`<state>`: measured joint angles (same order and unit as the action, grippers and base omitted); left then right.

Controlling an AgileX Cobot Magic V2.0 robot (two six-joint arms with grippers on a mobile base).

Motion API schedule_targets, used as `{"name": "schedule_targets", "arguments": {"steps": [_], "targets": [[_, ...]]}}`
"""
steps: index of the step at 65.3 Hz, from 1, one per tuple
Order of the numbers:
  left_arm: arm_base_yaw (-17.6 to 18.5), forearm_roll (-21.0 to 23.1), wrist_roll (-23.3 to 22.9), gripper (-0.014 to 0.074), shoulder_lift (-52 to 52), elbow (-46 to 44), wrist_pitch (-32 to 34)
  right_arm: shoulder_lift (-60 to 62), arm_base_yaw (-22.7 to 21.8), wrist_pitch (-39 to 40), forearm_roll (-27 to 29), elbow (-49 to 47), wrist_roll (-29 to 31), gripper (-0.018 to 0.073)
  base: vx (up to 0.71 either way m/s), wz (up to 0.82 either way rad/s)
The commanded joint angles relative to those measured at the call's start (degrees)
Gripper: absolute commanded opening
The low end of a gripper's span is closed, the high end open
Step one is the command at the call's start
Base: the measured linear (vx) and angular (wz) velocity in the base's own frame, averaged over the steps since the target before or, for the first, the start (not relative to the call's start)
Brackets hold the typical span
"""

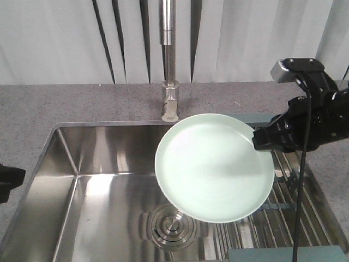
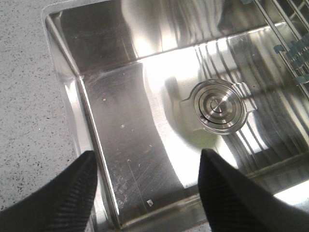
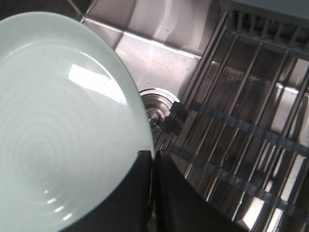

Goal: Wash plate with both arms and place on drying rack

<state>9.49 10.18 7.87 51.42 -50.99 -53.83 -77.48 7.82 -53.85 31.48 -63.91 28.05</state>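
The pale mint-green plate (image 1: 214,167) hangs tilted over the sink, its face turned up toward the front view. My right gripper (image 1: 258,138) is shut on the plate's right rim; the right wrist view shows the plate (image 3: 58,130) filling the left side, pinched at its edge by my right gripper (image 3: 153,159). The drying rack (image 1: 294,218) of steel bars lies below and to the right of the plate, and its bars (image 3: 241,130) run past the fingers. My left gripper (image 2: 147,162) is open with nothing between its fingers, above the sink's near left corner; only a dark tip (image 1: 8,183) shows at the left edge.
A steel sink basin (image 1: 103,180) with a round drain (image 1: 173,225) lies under the plate. The tall faucet (image 1: 169,71) rises behind it. Grey speckled counter (image 1: 32,109) surrounds the sink. The drain (image 2: 219,106) sits ahead of the left gripper.
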Motion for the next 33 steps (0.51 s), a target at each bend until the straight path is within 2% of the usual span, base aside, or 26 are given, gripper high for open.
{"name": "schedule_targets", "arguments": {"steps": [1, 10, 21, 33], "targets": [[0.0, 0.9, -0.4, 0.0432, -0.3, -1.4, 3.0, 3.7, 2.4, 3.4, 2.8, 1.1, -1.2, -0.0004, 0.00, 0.00], [0.0, 0.9, -0.4, 0.0432, -0.3, -1.4, 3.0, 4.2, 7.1, 3.9, 1.7, 1.9, -4.6, -0.0004, 0.00, 0.00], [0.0, 0.9, -0.4, 0.0432, -0.3, -1.4, 3.0, 3.7, 14.1, 8.8, 1.6, 1.7, -7.3, -0.0004, 0.00, 0.00], [0.0, 0.9, -0.4, 0.0432, -0.3, -1.4, 3.0, -1.6, 17.7, 9.1, 0.9, -3.4, -8.7, -0.0004, 0.00, 0.00]]}}
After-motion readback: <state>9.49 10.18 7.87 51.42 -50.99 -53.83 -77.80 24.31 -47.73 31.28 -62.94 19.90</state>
